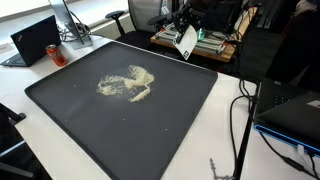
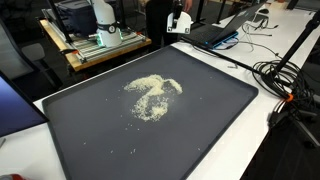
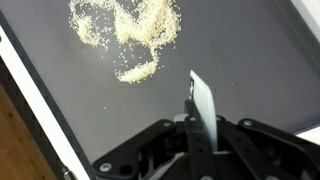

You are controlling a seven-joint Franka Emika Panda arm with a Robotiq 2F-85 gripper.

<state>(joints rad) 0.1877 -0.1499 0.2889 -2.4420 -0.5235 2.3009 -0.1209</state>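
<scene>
The claw (image 3: 200, 130) is closed on a thin white card (image 3: 203, 95), which stands on its edge between the fingers. In the wrist view the card hangs over a bare part of the dark tray (image 3: 250, 60), near the grains (image 3: 125, 25) but apart from them. In both exterior views the grains lie in a loose, curled patch about the middle of the tray, with a few single ones around. I judge the work is only at its start: nothing is gathered into one heap.
</scene>
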